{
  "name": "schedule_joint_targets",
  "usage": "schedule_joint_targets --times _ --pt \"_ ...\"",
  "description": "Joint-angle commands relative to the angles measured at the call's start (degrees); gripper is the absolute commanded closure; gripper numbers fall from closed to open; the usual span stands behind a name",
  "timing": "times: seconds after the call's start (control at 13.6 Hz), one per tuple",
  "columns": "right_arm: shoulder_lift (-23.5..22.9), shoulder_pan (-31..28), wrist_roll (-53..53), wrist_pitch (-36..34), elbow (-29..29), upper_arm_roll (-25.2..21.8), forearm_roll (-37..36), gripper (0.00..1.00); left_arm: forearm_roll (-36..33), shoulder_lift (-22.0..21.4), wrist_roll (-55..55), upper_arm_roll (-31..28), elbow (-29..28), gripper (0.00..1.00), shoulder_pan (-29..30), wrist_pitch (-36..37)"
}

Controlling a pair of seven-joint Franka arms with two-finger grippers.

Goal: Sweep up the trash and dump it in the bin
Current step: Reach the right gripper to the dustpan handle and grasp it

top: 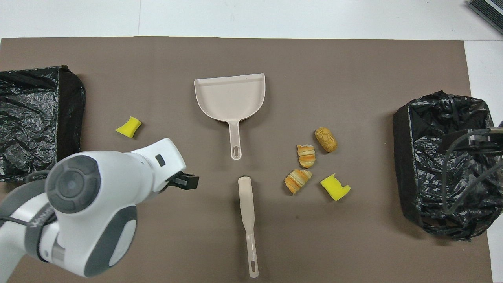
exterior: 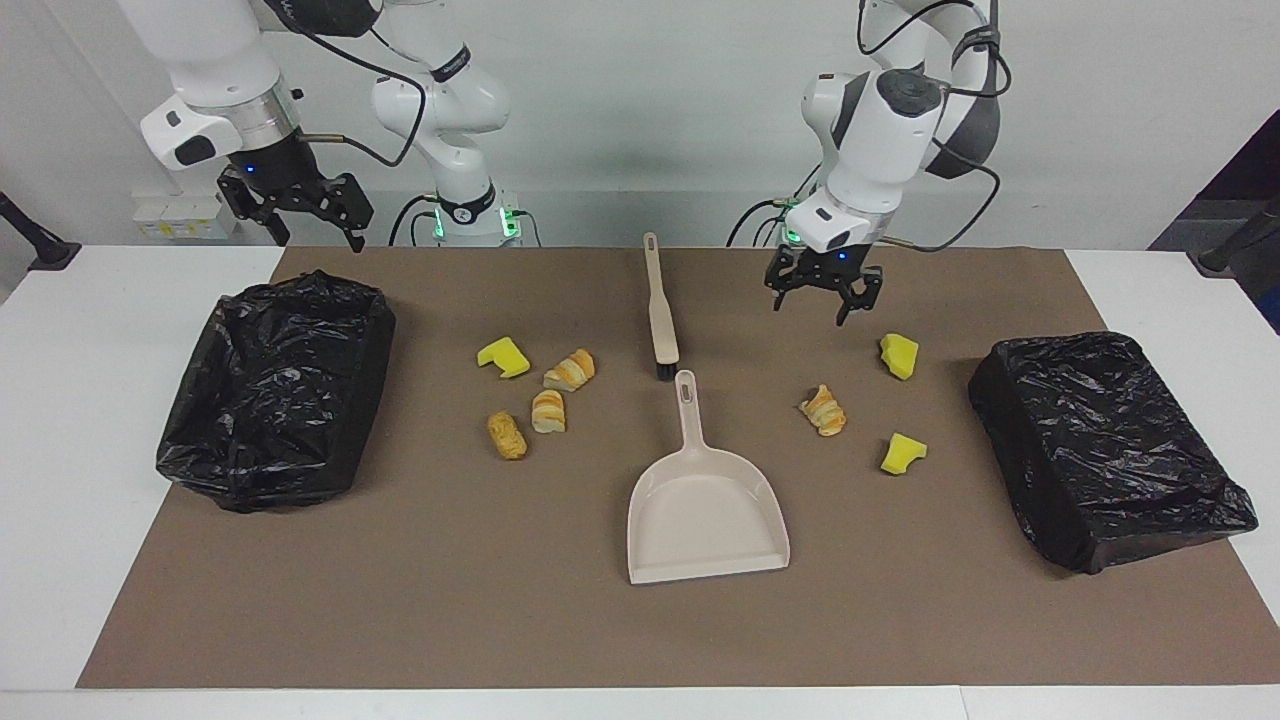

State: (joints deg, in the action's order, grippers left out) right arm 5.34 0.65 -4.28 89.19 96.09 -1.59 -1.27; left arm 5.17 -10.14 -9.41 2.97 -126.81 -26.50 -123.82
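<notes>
Bare mat (exterior: 420, 600) around dustpan (exterior: 706, 510) (bins flank)

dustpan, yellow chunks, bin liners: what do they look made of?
Dustpan: looks like moulded plastic, beige, smooth with a soft sheen, one piece with a slotted handle.
Yellow chunks: probably foam sponge, matte, with irregular cut edges.
Bin liners: thin black plastic film, glossy and crinkled, draped over the bins.

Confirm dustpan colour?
The dustpan is plain pale beige, no pattern, matching the brush. The overhead view shows it best.
</notes>
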Motion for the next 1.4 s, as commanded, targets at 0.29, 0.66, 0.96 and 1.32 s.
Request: schedule_joint_targets --times 0.29,0.66,0.96,1.32 --pt "-9.89 9.88 -9.95 8.55 -3.87 0.8 2.14 0.0 0.46 0.47 -18.95 -1.04 -10.38 0.0 -17.77 -11.69" --pt "-22.37 22.97 -17.32 21.96 -6.09 0.8 6.71 0.0 -0.16 4.94 -32.68 -1.04 -11.89 0.0 -29.03 -16.79" --pt "-32.04 29.22 -22.67 27.88 -11.35 0.89 7.07 0.0 -0.16 6.79 -35.85 -0.95 -12.5 0.0 -31.68 -19.17" --pt "-36.89 34.15 -26.66 35.27 -11.89 0.8 6.19 0.0 -0.16 7.24 -35.77 -1.04 -12.59 0.52 -30.81 -19.18"
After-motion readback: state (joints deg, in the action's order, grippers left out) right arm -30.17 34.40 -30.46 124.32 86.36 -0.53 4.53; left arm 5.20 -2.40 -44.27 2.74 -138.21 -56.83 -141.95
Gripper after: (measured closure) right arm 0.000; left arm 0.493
